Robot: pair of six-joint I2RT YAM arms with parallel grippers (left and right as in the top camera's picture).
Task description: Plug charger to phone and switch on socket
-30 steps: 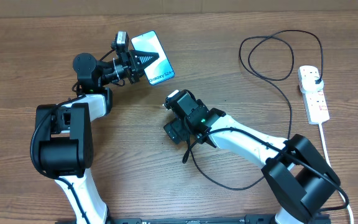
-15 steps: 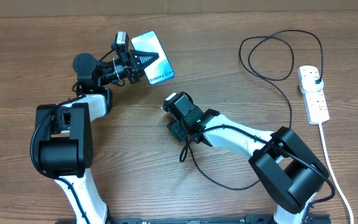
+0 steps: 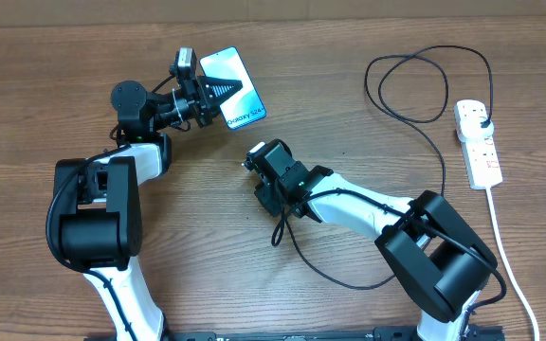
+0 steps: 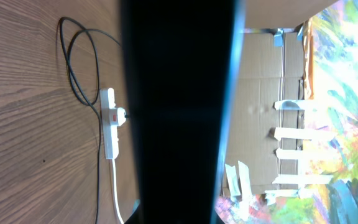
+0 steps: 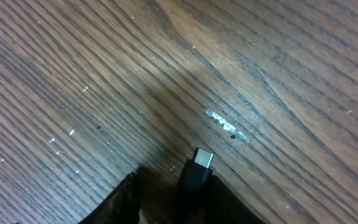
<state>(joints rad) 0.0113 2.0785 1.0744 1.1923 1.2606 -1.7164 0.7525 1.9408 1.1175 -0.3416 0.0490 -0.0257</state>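
Observation:
My left gripper [image 3: 214, 95] is shut on the phone [image 3: 237, 85] and holds it off the table at the back left, lit screen up. In the left wrist view the phone [image 4: 179, 112] is a dark band that hides the fingers. The charger [image 3: 441, 180] runs in loops from its white plug in the socket [image 3: 478, 142] to the table's middle. Its connector tip [image 5: 202, 158] lies on the wood between the fingers of my right gripper [image 5: 173, 180]. The tip rests against the right finger [image 5: 229, 202]. The left finger [image 5: 126, 196] stands a gap away.
The socket's thick white cord [image 3: 505, 246] runs down the right side toward the front edge. In the left wrist view the socket [image 4: 109, 121] and a cable loop [image 4: 73, 56] show on the wood, with cardboard and a painted wall behind.
My right gripper has come down a little over the connector tip and its jaws have narrowed round it. The left gripper and the phone have not moved.

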